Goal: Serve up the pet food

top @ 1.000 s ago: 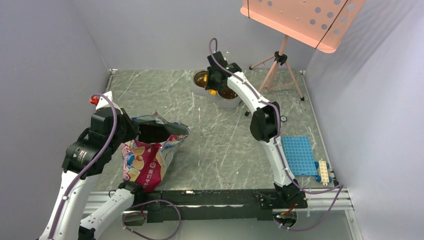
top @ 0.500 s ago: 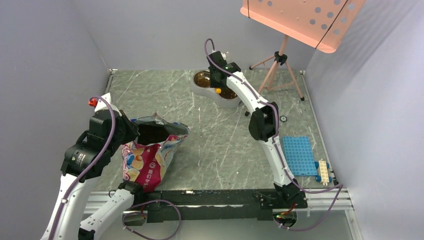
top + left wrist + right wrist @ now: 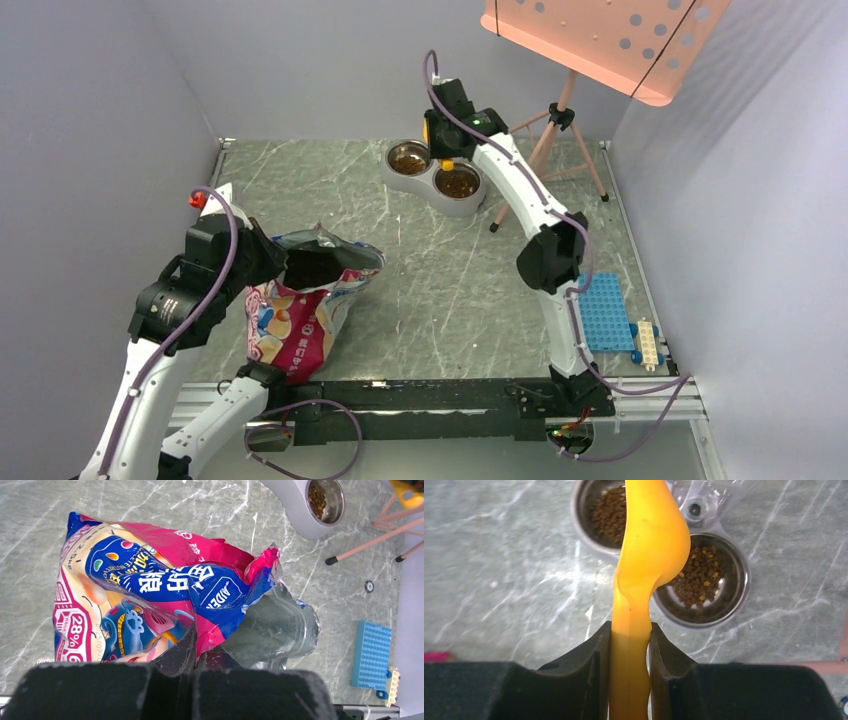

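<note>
**Kibble in both bowls, scoop held above the dish**

The grey marbled worktop (image 3: pixel 430 290) carried everything. Largest on it was the pink, red and blue printed bag (image 3: pixel 300 325), which sat at the near left with its mouth open upward and dark contents showing inside. The left end effector (image 3: pixel 197 652) was pinched closed on the bag's upper edge, with a fold of the pink film caught between its fingers, and it held the mouth open.

A pink tripod (image 3: pixel 560 130) stood at the far right of the worktop. Just left of it lay the grey twin-bowl dish (image 3: pixel 433 190). A blue studded plate (image 3: pixel 605 312) lay flat near the right edge, well apart from the dish.

The right end effector (image 3: pixel 630 630) hung over the dish, closed tight on the handle of the yellow scoop (image 3: pixel 651 540). From the wrist camera, the scoop's head overlapped the rims of both bowls, above the bridge between them. Its inside could not be seen.

The pet food (image 3: pixel 698 575), small dark-brown pellets, lay in both steel bowls in a loose layer across each bottom
</note>
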`<state>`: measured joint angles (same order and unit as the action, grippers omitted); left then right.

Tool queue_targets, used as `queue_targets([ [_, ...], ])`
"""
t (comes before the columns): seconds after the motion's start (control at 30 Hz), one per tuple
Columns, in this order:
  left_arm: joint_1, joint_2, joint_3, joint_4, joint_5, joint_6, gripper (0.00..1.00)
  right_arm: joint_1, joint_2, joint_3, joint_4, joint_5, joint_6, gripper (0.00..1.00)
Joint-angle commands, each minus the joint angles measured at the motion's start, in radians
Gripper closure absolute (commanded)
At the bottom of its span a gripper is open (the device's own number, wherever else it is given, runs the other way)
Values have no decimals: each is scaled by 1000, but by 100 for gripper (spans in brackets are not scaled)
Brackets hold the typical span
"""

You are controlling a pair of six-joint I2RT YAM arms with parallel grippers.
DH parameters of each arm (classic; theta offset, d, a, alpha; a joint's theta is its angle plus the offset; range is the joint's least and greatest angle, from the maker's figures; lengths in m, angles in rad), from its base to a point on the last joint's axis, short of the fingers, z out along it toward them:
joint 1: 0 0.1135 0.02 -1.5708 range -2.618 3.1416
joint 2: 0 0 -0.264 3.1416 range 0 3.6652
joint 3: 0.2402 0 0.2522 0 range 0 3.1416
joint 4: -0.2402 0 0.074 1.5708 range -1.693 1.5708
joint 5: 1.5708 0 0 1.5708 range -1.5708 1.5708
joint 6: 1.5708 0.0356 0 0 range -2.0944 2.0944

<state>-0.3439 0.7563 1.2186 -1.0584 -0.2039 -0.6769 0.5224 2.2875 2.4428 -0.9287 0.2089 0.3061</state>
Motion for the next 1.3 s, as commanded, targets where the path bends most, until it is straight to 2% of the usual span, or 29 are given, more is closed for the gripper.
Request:
queue_targets([
  [0.0,-1,5,13,5,90,-20,100,-4,-204,-112,10,-187,6,100],
  [0.27,-1,26,-17,132,249,44,100,-6,-654,-580,121,-816,30,100],
  [0.4,-3,60,-16,159,315,45,100,23,-777,-683,40,-971,6,100],
  [0.63,-25,127,21,173,326,56,100,138,-871,-770,-14,-974,16,100],
  [0.83,-83,129,54,196,295,68,100,229,-762,-779,-23,-954,56,100],
  [1.03,-180,103,29,212,262,29,100,263,-535,-589,-162,-788,45,100],
  [1.17,-213,84,11,222,245,3,100,294,-349,-349,-305,-580,59,100],
  [1.27,-215,102,19,163,208,-18,100,324,-201,-183,-400,-456,41,100],
])
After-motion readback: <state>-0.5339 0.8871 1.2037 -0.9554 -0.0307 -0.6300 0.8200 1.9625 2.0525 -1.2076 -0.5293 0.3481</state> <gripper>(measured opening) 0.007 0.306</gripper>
